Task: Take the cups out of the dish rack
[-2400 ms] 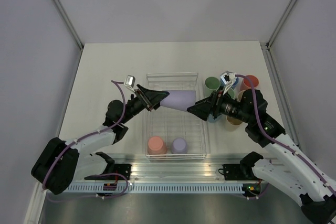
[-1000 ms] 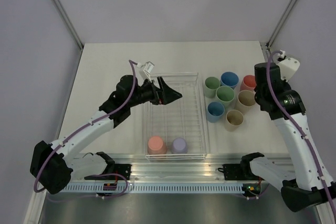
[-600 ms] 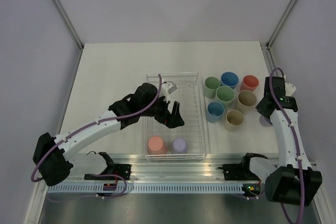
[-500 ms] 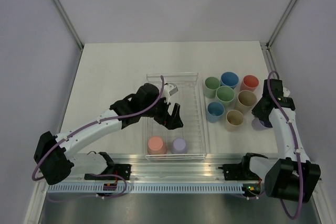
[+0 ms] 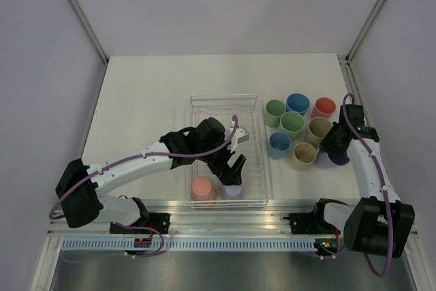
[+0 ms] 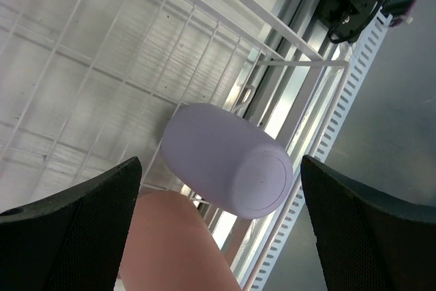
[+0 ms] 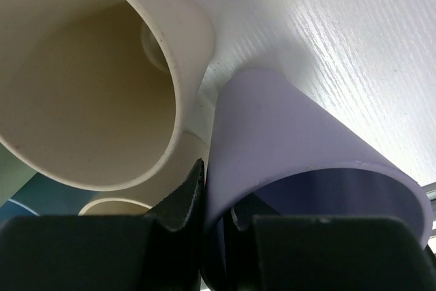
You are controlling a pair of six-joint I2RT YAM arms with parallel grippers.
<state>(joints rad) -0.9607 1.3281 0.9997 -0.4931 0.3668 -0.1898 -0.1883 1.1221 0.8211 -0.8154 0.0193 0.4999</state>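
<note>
Two cups (image 5: 203, 187) in the dish rack (image 5: 225, 117), eight more to its right.

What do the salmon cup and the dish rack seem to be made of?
Salmon cup: probably plastic with a matte finish; its colour is even and shows no glare. Dish rack: thin wire with a white, slightly glossy coating; metal beneath is only a guess.
</note>
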